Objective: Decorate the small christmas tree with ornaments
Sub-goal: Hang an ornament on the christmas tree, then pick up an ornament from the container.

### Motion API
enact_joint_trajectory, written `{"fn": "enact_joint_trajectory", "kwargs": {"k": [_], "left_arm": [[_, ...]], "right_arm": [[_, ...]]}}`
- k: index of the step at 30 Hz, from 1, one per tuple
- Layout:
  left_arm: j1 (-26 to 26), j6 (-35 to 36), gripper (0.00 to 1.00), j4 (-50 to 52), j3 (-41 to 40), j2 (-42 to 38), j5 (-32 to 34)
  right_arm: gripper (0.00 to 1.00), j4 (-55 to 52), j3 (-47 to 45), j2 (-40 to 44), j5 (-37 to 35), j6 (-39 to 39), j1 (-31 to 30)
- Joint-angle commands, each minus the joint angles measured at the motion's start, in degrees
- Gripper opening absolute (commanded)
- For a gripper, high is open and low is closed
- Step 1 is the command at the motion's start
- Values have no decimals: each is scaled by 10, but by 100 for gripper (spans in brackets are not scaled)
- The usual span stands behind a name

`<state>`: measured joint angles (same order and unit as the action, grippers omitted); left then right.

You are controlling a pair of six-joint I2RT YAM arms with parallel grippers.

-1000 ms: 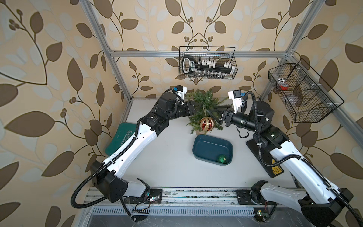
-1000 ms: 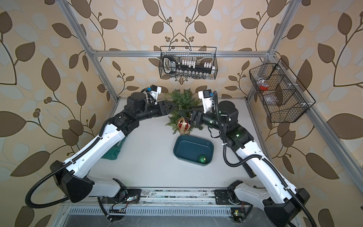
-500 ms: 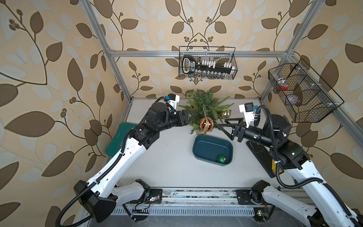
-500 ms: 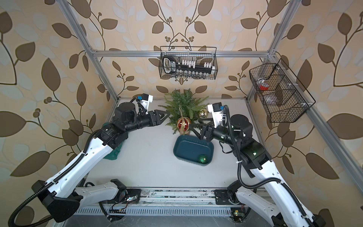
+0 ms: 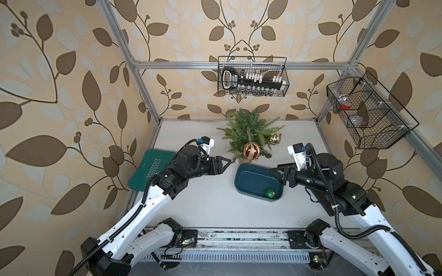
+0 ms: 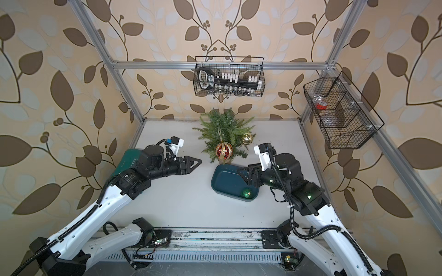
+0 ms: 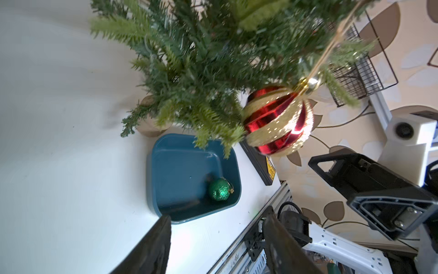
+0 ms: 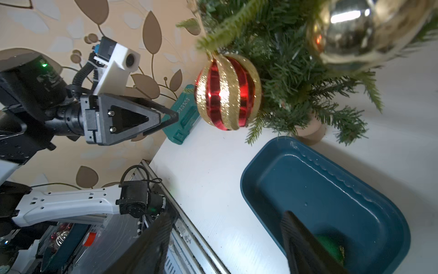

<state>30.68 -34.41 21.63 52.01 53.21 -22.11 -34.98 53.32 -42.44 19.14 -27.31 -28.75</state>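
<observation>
Horizontally, left fingers (image 5: 223,162) near tree (image 5: 248,126), right fingers (image 5: 279,167) over tray (image 5: 251,179)

Bare table (image 5: 203,205) before teal tray (image 5: 253,181) open; tree branches (image 5: 248,129), red ornament (image 5: 251,150) overhang far rim

Green case (image 5: 141,172): white letters "EXPLO", the rest hidden under the arm; lying about level with the left gripper (image 5: 228,162), off to its outer side.
Same case, right wrist view (image 8: 183,118): raised lettering, too small to read.
Yellow sticker (image 7: 270,169): on a black slab (image 7: 257,163), print too blurred to read.
Black holder (image 5: 263,82) in wire basket (image 5: 285,71): label panel, unreadable.
</observation>
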Motion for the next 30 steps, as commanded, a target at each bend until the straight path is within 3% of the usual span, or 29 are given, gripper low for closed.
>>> {"fn": "enact_joint_trajectory", "kwargs": {"k": [1, 12, 30], "left_arm": [[-3, 10, 64, 8, -39, -21, 9], [22, -38, 65, -63, -158, 1, 0], [39, -60, 65, -117, -200, 41, 6]], "right_arm": [[72, -39, -35, 9, -24, -19, -2], [70, -102, -80, -76, -56, -36, -2], [67, -116, -69, -277, -86, -27, -7]]}}
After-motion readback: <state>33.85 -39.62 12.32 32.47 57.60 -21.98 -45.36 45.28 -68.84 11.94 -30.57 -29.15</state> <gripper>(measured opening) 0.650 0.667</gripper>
